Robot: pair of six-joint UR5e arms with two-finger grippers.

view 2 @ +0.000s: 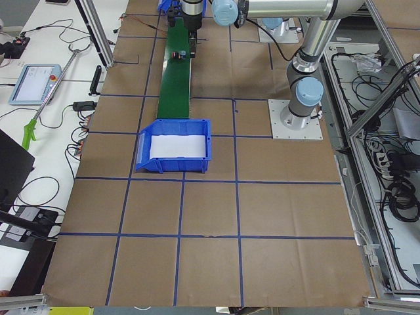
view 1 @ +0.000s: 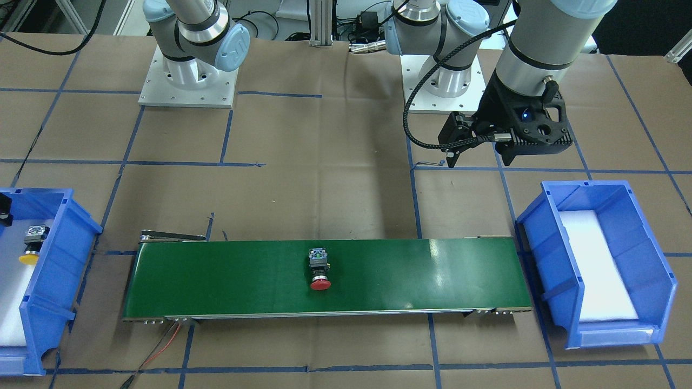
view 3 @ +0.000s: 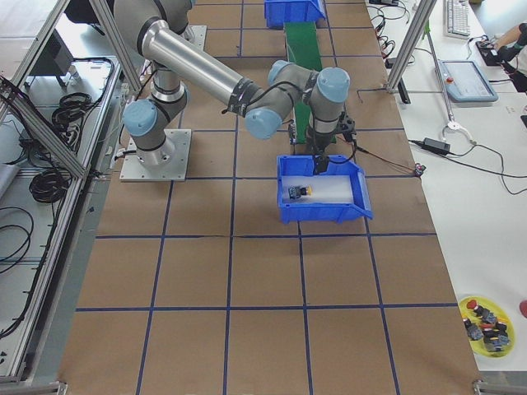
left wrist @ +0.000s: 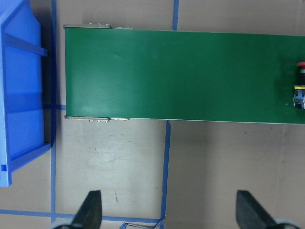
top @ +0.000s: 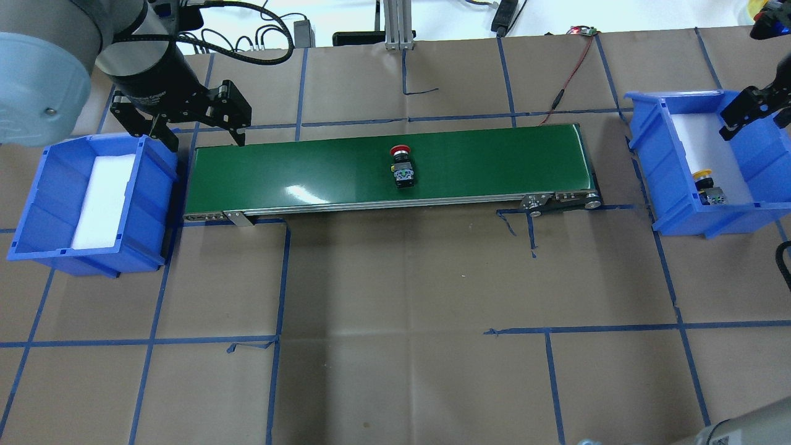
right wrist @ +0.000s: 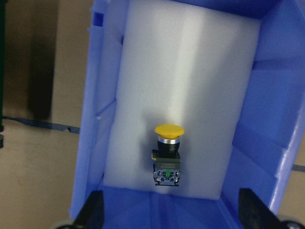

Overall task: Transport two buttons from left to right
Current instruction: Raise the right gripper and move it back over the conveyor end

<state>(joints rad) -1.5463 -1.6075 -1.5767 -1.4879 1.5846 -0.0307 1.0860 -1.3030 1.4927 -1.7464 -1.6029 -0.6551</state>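
Note:
The red button point(top: 401, 165) lies on its side near the middle of the green conveyor belt point(top: 296, 176); it also shows in the front view point(view 1: 320, 270) and at the right edge of the left wrist view point(left wrist: 300, 90). The yellow button point(right wrist: 167, 155) lies on white foam in the right blue bin point(top: 644, 154); it also shows in the overhead view point(top: 708, 185). My left gripper point(top: 203, 137) is open and empty above the belt's left end. My right gripper point(right wrist: 171, 212) is open and empty above the right bin, over the yellow button.
The left blue bin point(top: 154, 185) holds only white foam and stands beside the belt's left end. A red and black wire point(top: 565, 80) runs from the belt's far right end. Blue tape lines grid the brown paper table.

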